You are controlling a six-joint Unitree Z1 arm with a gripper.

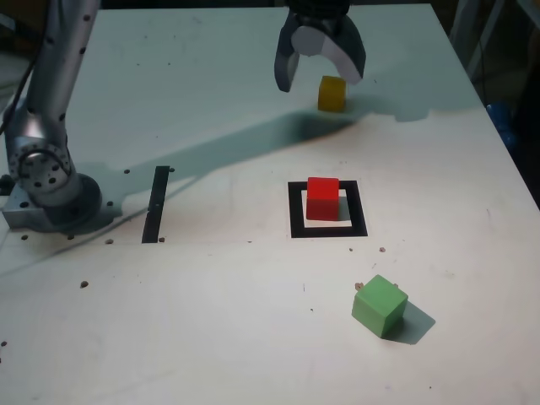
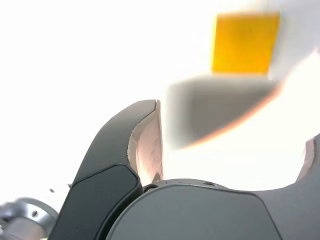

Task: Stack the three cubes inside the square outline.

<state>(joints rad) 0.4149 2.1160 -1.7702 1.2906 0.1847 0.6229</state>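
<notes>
Near the far edge of the white surface, in the exterior view, the gripper is open and holds nothing, its fingers parted above the surface; its upper part and the wrist run out of the frame at the top, so the arm is seen only in part, its base end towards the exterior view's left edge of the surface. The yellow cube sits near the far edge, one finger close in front of or beside it in that view; contact cannot be established there, while the wrist view shows it apart from the fingers, its outline blurred and the surroundings washed out by glare. The red cube stands inside the square outline, hiding part of the frame's far side and of its white centre; the green cube lies outside, between the outline and the near edge, turned at an angle, its shadow towards the exterior view's right. A black strip lies between the arm's base and the outline; the gripper's shadow darkens the surface short of the yellow cube.
</notes>
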